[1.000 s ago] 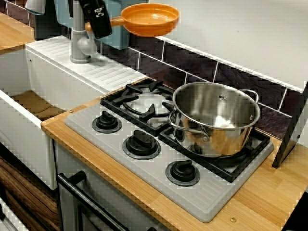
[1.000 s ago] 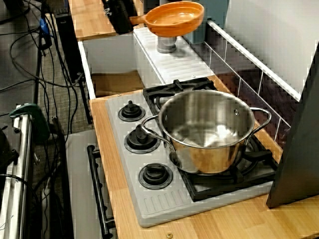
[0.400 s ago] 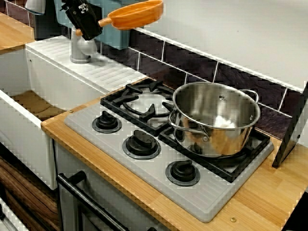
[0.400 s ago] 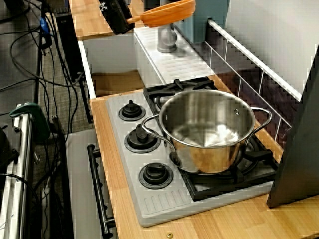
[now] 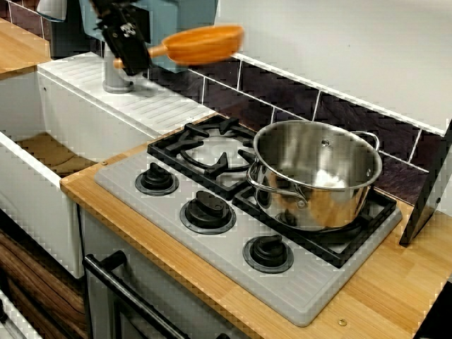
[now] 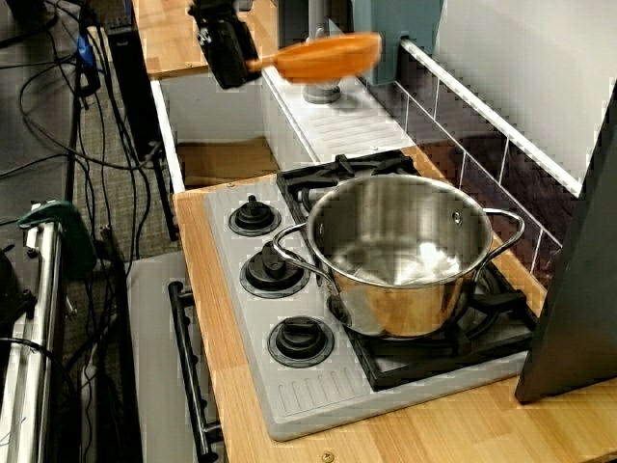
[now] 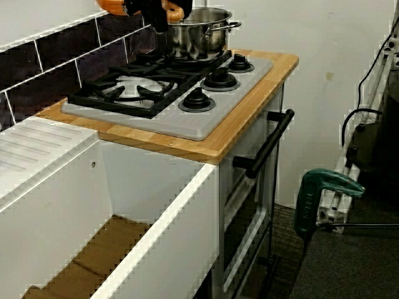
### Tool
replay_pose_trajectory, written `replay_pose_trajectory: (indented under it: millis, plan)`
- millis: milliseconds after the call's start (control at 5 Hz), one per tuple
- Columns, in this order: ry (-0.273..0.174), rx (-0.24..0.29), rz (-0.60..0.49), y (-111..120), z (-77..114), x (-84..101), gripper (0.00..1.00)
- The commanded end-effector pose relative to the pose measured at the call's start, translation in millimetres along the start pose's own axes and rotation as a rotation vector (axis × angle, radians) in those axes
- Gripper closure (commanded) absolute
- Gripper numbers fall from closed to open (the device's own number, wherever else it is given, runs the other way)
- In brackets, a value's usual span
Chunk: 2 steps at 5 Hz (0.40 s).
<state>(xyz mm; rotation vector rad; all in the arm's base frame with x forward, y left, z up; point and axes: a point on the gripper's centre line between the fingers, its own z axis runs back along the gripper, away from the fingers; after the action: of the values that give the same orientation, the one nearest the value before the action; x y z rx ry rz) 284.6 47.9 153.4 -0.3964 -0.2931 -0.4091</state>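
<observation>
A: What has the gripper [image 5: 135, 55] got?

B: An orange pan [image 5: 205, 44]. The jaws are closed tight on the pan's handle [image 5: 157, 51], and the bowl sticks out sideways, away from the arm.

A: Where is the pan, then?

B: In the air, touching nothing but the gripper. In the front view it hangs over the white ribbed drainboard [image 5: 152, 102], close to the grey faucet [image 5: 116, 70]. The view from the stove's end puts it right above the foot of that faucet.

A: How does it sit?

B: Roughly level and seen nearly edge-on, so its inside does not show. It is a little blurred in both of those views.

A: And in the view from over the sink?

B: Only a bit shows at the top edge. There is orange on either side of the dark gripper, but it is too cropped to tell more.

A: What else is about?

B: A steel pot [image 5: 316, 173] stands on the far burner of the stove [image 5: 282, 289], well apart from the pan. A black grate [image 5: 205, 148] lies between the pot and the drainboard. Three black knobs [image 5: 207, 212] run along the stove's front edge. The sink [image 5: 35, 191] is below the drainboard, white-walled with a brown floor. In the view from over the sink, a green clamp [image 7: 324, 190] stands off to the side of the counter, beyond the oven's black bar
</observation>
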Motion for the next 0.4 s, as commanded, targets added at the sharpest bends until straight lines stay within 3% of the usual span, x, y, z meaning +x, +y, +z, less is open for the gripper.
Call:
replay_pose_trajectory:
  millis: [0, 200]
  plan:
    - [0.108, 0.171, -0.082, -12, -21.7, 10.7, 1.00]
    - [0.141, 0.221, -0.075, -10, -34.7, 16.7, 1.00]
